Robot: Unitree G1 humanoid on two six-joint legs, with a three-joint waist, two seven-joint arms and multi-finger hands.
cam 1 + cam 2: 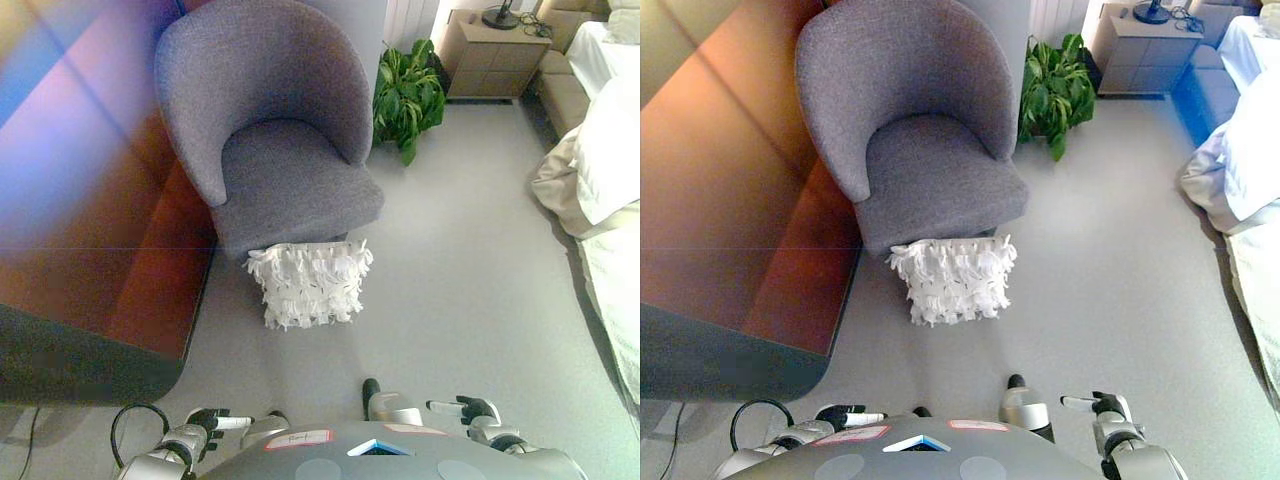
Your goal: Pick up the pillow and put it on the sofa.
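There was one pillow (309,283), white and ruffled, on the floor against the front of the one chair (268,120), a grey tub seat. One plant (408,92) stood beside the chair. One nightstand (492,54) stood at the far wall, with one lamp base (501,15) on top. One bed (612,150) with white bedding ran along the right side. One large wooden panel (735,180) filled the left. Two hands showed at the bottom edge: one left hand (212,421) and one right hand (470,409).
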